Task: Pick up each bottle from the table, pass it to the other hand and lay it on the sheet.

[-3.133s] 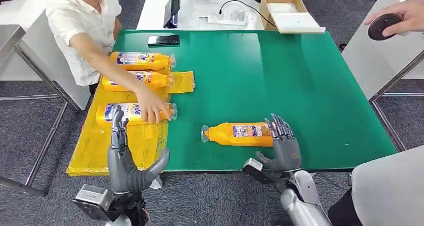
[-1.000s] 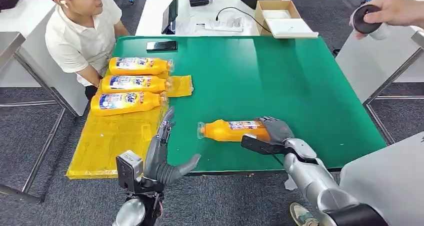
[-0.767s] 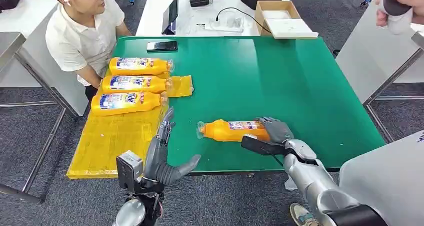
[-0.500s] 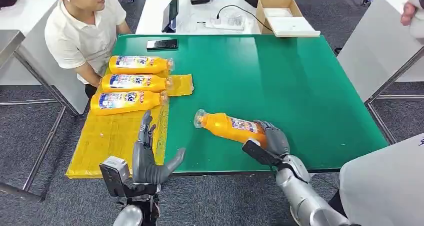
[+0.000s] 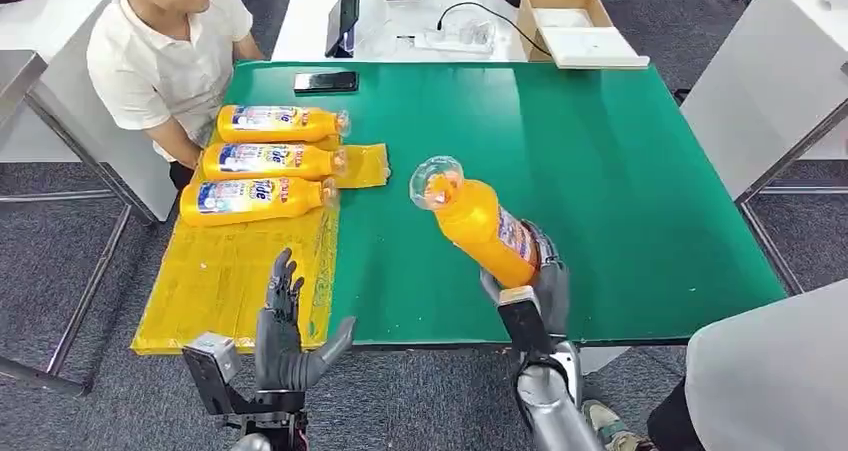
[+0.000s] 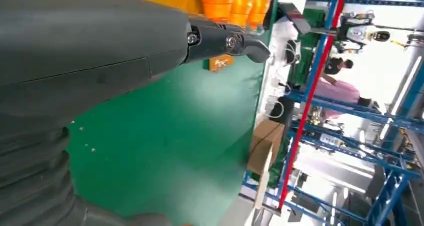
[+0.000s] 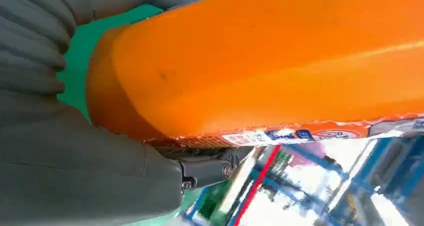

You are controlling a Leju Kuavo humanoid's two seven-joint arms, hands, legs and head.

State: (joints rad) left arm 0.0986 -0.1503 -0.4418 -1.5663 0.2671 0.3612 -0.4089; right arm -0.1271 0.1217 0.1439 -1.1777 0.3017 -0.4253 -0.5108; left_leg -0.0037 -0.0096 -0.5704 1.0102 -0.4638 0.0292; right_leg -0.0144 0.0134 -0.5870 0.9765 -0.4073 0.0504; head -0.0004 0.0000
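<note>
Right robot hand [image 5: 535, 281] grips bottle [image 5: 478, 223] above green table [image 5: 620, 171]; grey carpet.

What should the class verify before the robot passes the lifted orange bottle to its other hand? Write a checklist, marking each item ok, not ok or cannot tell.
1. Right hand grips the lifted bottle at its base end: ok.
2. Bottle clear of the green table, cap end raised: ok.
3. Left hand free to receive, fingers apart: ok.
4. Left hand close enough to take the bottle: not ok; it sits apart, near the table's front edge.
5. Bare space on the yellow sheet in front of the three laid bottles: ok.
6. Grip firm enough against slipping: cannot tell.
</note>
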